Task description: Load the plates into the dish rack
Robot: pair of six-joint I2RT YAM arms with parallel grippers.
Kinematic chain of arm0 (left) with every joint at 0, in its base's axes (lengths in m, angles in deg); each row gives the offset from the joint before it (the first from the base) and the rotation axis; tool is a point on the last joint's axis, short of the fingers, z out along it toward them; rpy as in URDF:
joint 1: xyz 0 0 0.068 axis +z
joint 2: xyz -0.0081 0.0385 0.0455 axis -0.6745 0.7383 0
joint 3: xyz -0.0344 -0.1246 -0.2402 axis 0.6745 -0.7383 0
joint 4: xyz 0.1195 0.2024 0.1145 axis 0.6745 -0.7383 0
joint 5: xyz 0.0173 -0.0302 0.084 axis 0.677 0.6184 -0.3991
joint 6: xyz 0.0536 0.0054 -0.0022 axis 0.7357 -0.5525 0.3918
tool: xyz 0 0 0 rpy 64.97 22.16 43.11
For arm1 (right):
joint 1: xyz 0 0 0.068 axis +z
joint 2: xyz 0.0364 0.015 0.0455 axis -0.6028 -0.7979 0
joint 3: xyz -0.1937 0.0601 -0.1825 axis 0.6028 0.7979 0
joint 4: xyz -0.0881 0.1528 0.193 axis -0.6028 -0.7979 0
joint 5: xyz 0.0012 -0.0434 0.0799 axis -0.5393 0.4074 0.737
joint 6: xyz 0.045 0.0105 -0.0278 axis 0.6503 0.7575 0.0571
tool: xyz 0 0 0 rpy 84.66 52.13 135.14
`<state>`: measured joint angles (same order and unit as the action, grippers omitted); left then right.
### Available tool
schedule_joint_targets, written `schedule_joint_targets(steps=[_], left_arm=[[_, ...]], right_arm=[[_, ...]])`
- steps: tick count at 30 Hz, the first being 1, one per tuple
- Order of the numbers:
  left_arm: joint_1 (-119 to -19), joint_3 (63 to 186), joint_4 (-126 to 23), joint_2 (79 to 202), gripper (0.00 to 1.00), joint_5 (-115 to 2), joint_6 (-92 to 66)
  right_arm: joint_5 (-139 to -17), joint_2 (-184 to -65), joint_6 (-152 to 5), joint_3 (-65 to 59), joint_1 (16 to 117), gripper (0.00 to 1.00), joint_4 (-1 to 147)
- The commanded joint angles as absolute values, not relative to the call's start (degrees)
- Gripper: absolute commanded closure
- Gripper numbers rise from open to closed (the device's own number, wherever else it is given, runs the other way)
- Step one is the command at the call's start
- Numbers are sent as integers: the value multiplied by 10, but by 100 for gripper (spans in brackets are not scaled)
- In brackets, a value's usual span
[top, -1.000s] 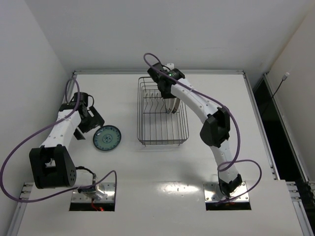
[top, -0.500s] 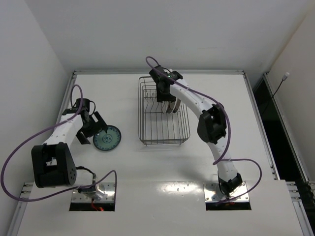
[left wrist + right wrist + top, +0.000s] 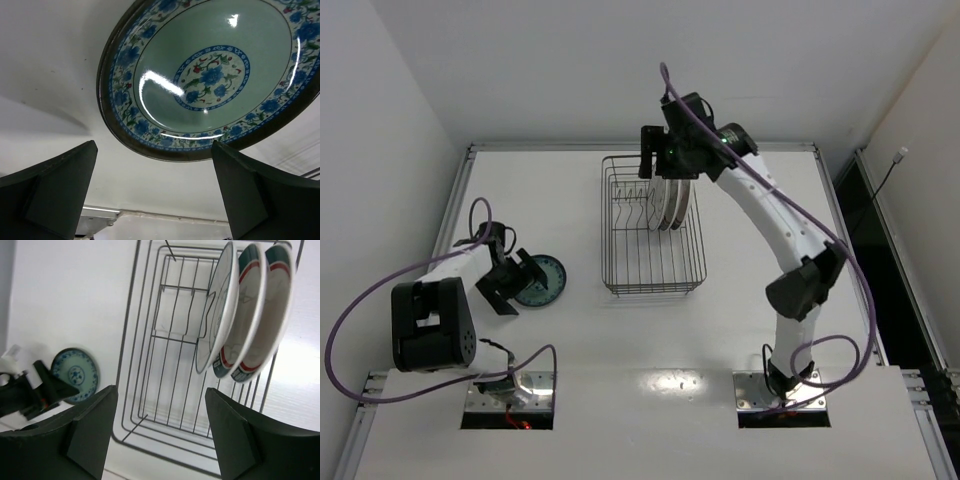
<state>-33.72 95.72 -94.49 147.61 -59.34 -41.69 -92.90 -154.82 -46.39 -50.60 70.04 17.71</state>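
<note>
Three plates (image 3: 250,315) stand on edge, packed close, in the far right part of the dish rack (image 3: 645,262). The right gripper (image 3: 160,392) hangs above them, jaws apart, holding nothing. The teal plate (image 3: 210,75) lies flat on the worktop (image 3: 560,200), left of the rack and well apart from it. The left gripper (image 3: 154,150), spread wide, faces its rim without gripping.

desk (image 3: 570,190): white, flat and matte, with walls close along its far and left sides.
rack (image 3: 652,293): dark wire basket standing on the desk, centre to far, long side running near to far.
plate (image 3: 546,278): small, teal-patterned, face up on the desk, left of the rack's near end, bare desk between them.
</note>
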Motion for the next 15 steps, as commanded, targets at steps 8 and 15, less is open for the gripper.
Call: schedule_joint_targets(steps=[8, 15], left_arm=[[-313, 870, -759, 1519, 55, -456, -489], [-307, 905, -719, 1577, 100, -410, -483]], right_arm=[[-880, -1445, -512, -448, 663, 32, 175], [-868, -1411, -517, -432, 633, 32, 169]])
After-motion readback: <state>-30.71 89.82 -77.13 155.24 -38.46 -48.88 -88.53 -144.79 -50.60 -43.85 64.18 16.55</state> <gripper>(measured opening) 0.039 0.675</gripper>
